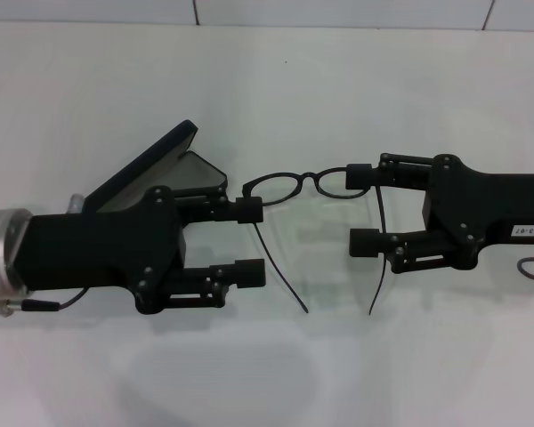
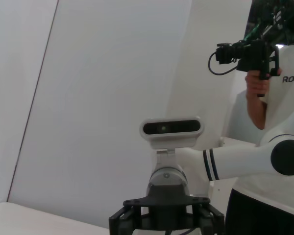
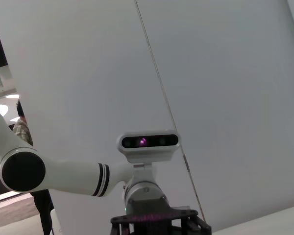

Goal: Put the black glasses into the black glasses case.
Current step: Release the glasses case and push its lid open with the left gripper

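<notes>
The black glasses (image 1: 295, 184) lay unfolded on the table between your two spread, empty grippers, left gripper (image 1: 250, 242) and right gripper (image 1: 361, 207) flanking them, so you likely needed to grasp them for the open black glasses case (image 1: 151, 165).

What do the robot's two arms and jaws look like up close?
Both grippers, the left gripper and right gripper, are matte black, boxy, with linked bars ending in blocky tips. The left one joins a silver metal wrist with a thin cable; the right one carries a small white label and a looped cable.
</notes>
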Controlling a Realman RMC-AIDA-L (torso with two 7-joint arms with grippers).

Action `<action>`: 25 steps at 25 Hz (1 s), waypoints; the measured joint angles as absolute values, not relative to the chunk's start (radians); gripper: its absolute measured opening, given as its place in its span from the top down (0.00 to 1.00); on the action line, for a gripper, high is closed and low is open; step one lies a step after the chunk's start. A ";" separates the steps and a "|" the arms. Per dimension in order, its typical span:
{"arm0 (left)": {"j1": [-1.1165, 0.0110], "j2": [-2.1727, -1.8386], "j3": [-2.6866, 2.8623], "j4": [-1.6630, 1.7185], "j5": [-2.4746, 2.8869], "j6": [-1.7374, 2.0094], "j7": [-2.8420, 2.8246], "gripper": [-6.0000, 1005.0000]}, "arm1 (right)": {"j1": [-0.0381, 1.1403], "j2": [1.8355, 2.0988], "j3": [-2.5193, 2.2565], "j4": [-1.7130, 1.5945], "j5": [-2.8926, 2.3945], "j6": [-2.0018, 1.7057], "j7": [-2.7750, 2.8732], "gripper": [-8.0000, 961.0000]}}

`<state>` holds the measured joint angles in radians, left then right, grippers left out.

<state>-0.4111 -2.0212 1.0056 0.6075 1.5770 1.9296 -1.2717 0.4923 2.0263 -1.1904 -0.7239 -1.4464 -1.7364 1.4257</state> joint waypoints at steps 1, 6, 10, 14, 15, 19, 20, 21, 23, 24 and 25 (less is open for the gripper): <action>-0.411 -2.022 1.005 0.607 1.579 1.926 -1.272 0.31 | 0.492 2.026 -1.190 -0.724 -1.446 -1.736 1.425 0.12; -0.412 -2.026 1.006 0.607 1.587 1.915 -1.272 0.31 | 0.492 2.028 -1.190 -0.721 -1.446 -1.737 1.419 0.13; -0.413 -2.027 1.007 0.606 1.587 1.914 -1.272 0.31 | 0.492 2.028 -1.191 -0.712 -1.447 -1.738 1.419 0.13; -0.415 -2.029 1.003 0.607 1.588 1.914 -1.275 0.31 | 0.488 2.026 -1.190 -0.711 -1.447 -1.737 1.407 0.13; -0.417 -2.030 1.001 0.611 1.586 1.914 -1.282 0.31 | 0.484 2.025 -1.185 -0.711 -1.447 -1.737 1.397 0.13; -0.423 -2.039 1.000 0.772 1.562 1.915 -1.455 0.31 | 0.449 2.019 -1.131 -0.716 -1.447 -1.734 1.380 0.13; -0.421 -2.046 1.000 0.840 1.562 1.908 -1.510 0.31 | 0.437 2.018 -1.109 -0.720 -1.447 -1.737 1.378 0.13; -0.419 -2.055 1.000 0.918 1.568 1.893 -1.565 0.31 | 0.424 2.016 -1.087 -0.722 -1.447 -1.741 1.375 0.13; -0.412 -2.070 1.000 1.037 1.595 1.857 -1.650 0.31 | 0.397 2.014 -1.041 -0.723 -1.446 -1.757 1.367 0.13; -0.405 -2.080 1.001 1.128 1.627 1.818 -1.717 0.31 | 0.382 2.014 -1.019 -0.723 -1.447 -1.768 1.362 0.13; -0.399 -2.087 1.005 1.216 1.666 1.771 -1.789 0.31 | 0.366 2.014 -0.994 -0.722 -1.446 -1.781 1.357 0.13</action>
<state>-0.3986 -2.0867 1.0046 1.2157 1.6664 1.7710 -1.7891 0.3656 2.0139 -0.9939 -0.7224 -1.4465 -1.7805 1.3566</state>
